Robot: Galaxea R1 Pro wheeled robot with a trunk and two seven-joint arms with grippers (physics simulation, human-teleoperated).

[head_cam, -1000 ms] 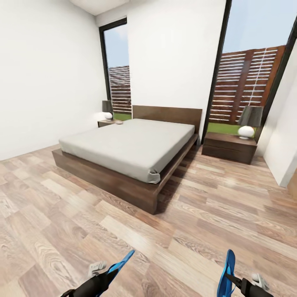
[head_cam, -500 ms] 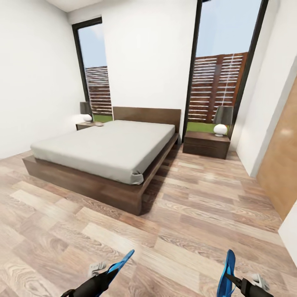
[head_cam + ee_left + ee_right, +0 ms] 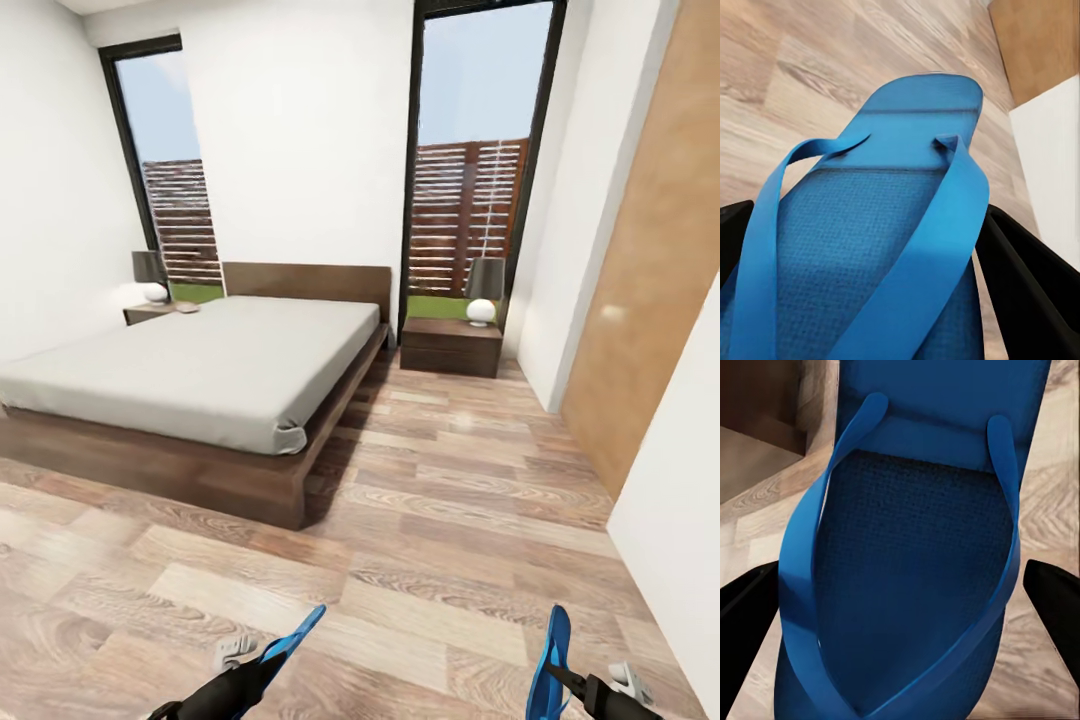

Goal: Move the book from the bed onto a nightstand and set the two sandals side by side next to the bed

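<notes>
We face the large bed (image 3: pixel 200 370), pale grey mattress on a low dark brown frame, across light brown plank floor (image 3: pixel 450 520). Each arm carries one flat bright blue flip-flop: the left gripper (image 3: pixel 245 672) has its jaws clamped on the left sandal (image 3: pixel 292 638), the right gripper (image 3: pixel 585 688) on the right sandal (image 3: pixel 550 665). Both sandals are held low and clear of the floor, we judge for carrying while driving. The floor beside the bed's near side looks like the likely set-down spot. A small dark nightstand (image 3: pixel 450 347) stands right of the headboard, another (image 3: pixel 150 313) at the far side with a small flat item on it, too small to identify. We see no book on the mattress.
</notes>
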